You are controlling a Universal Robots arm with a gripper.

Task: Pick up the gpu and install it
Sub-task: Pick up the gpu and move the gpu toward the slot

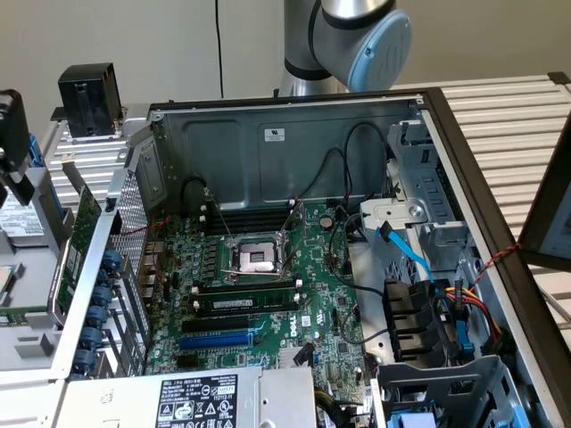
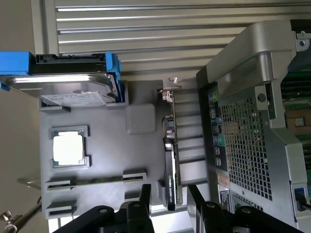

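The gpu (image 2: 170, 165) stands on edge in a grey parts tray (image 2: 141, 119), seen edge-on as a thin green board with a black cooler and a silver bracket at its far end. My gripper (image 2: 167, 193) is open, its two black fingers (image 2: 145, 194) still up above the card's near end. In the exterior view the gpu (image 1: 78, 236) leans at the left beside the open computer case (image 1: 294, 134), and the gripper (image 1: 11, 134) hangs at the left edge above the tray.
The tray also holds a hard drive in a blue caddy (image 2: 73, 82), a CPU (image 2: 69, 148) and a memory stick (image 2: 97, 180). The case's perforated rear wall (image 2: 243, 141) stands close beside the card. Inside the case lie the motherboard (image 1: 259, 285), its blue slot (image 1: 219, 339) and cables (image 1: 419, 267).
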